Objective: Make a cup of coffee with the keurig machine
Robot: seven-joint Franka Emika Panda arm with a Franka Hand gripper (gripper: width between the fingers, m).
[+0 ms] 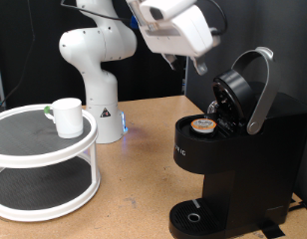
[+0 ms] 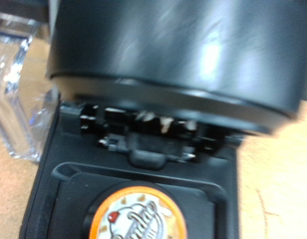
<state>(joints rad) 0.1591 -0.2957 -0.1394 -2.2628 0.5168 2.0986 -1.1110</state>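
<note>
Table [image 1: 144, 159]: wood, your keurig [image 1: 228, 149] stands lid-up, pod [image 1: 203, 125] seated.
Cup [image 1: 67, 117]: on white rack [image 1: 44, 164], apart.
Gripper [image 1: 198, 66]: above lid; finger state can't tell.

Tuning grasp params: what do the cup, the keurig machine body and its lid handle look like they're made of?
Cup: glossy white, likely glazed ceramic.
Keurig machine: black, probably molded plastic, soft sheen on the raised lid.
Lid handle: grey-silver, metallic look; metal or painted plastic, unclear.
Gripper hovers above the open lid.

Some lettering is legible on the keurig's front: "RIG"
</note>
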